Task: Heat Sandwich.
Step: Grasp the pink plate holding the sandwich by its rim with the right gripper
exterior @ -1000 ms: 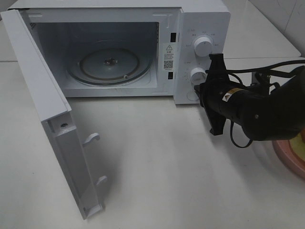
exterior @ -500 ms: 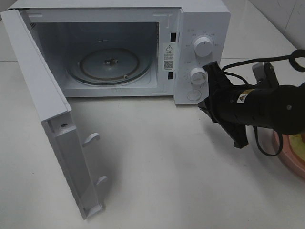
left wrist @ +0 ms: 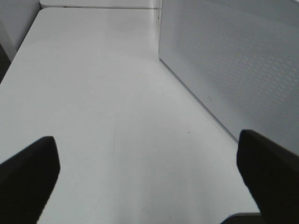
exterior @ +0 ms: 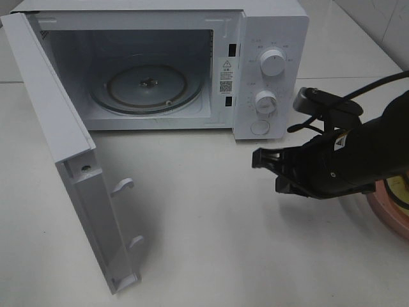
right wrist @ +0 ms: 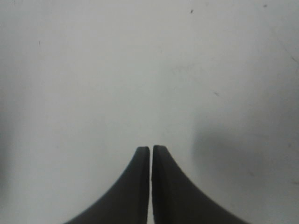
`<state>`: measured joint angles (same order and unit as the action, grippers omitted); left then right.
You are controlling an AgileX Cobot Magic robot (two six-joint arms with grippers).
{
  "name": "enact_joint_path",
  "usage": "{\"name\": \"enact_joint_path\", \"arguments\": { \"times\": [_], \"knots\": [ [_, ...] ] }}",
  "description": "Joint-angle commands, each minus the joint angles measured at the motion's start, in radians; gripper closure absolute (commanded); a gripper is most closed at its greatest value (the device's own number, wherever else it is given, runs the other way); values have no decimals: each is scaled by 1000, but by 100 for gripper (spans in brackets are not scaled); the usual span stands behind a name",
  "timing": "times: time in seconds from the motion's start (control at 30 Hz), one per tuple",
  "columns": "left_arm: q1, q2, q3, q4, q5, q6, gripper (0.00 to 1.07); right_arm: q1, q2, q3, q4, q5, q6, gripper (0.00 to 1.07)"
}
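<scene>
Tabletop (exterior: 211, 249), white, fills the foreground of the high view. Nearest on the left stands the microwave door (exterior: 57, 134), swung fully open, with 2 white latch hooks (exterior: 121, 185) on its inner edge.

Further back on the right, the right gripper (exterior: 257, 158) hangs low over the table, pointing left towards the middle. Its wrist view shows the fingers (right wrist: 135, 186) drawn together with only a hairline slit between them and nothing held.

Just behind the arm, at the right edge, lies the pink plate (exterior: 383, 208). The sandwich (exterior: 402, 190) shows only as a yellowish sliver on that plate, mostly cut off by the frame and the arm, and well apart from the oven.

Beyond stands the microwave (exterior: 271, 25), its cavity open and the glass turntable (exterior: 147, 86) bare. 2 dials (exterior: 273, 62) sit above a round button (exterior: 259, 126) on its panel.

The left gripper (left wrist: 149, 182) appears only in its own wrist view, spread wide over the table and grasping nothing, with a white dotted panel (left wrist: 233, 60) beside it.
</scene>
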<state>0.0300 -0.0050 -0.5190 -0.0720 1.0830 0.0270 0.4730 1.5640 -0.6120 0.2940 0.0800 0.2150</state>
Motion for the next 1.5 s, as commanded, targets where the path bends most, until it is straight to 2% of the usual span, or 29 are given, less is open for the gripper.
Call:
{"name": "enact_joint_path", "arguments": {
  "times": [0.03,0.1,0.23,0.37,0.4,0.47,0.5,0.53,0.6,0.63,0.67,0.73,0.77,0.8,0.87,1.1,1.3,1.5],
  "knots": [
    [5,-4,2,0,-14,-1,9,-5,-43,-8,-10,149,-227,102],
    [5,-4,2,0,-14,-1,9,-5,-68,-25,-11,275,-352,101],
    [5,-4,2,0,-14,-1,9,-5,-101,-65,-35,437,-440,99],
    [5,-4,2,0,-14,-1,9,-5,-123,-93,-101,521,-427,95],
    [5,-4,2,0,-14,-1,9,-5,-131,-109,-160,567,-395,91],
    [5,-4,2,0,-14,-1,9,-5,-134,-115,-185,582,-375,88],
    [5,-4,2,0,-14,-1,9,-5,-138,-121,-212,597,-346,84],
    [5,-4,2,0,-14,-1,9,-5,-140,-133,-257,626,-291,74],
    [5,-4,2,0,-14,-1,9,-5,-140,-142,-294,650,-237,61],
    [5,-4,2,0,-14,-1,9,-5,-140,-142,-294,650,-237,61],
    [5,-4,2,0,-14,-1,9,-5,-140,-148,-316,653,-198,43],
    [5,-4,2,0,-14,-1,9,-8,-140,-150,-328,650,-182,30],
    [5,-4,2,0,-14,-1,9,-8,-140,-150,-328,650,-182,30],
    [5,-4,2,0,-14,-1,9,-8,-140,-150,-328,650,-184,16],
    [5,-4,2,0,-14,-1,9,-9,-140,-150,-329,650,-193,9],
    [5,-4,2,0,-14,-1,9,-68,-139,-150,-328,653,-198,9],
    [5,-4,2,0,-14,-1,9,-179,-139,-150,-333,649,-187,13],
    [5,-4,2,0,-14,-1,9,-230,-139,-150,-414,645,-144,14]
  ]
}}
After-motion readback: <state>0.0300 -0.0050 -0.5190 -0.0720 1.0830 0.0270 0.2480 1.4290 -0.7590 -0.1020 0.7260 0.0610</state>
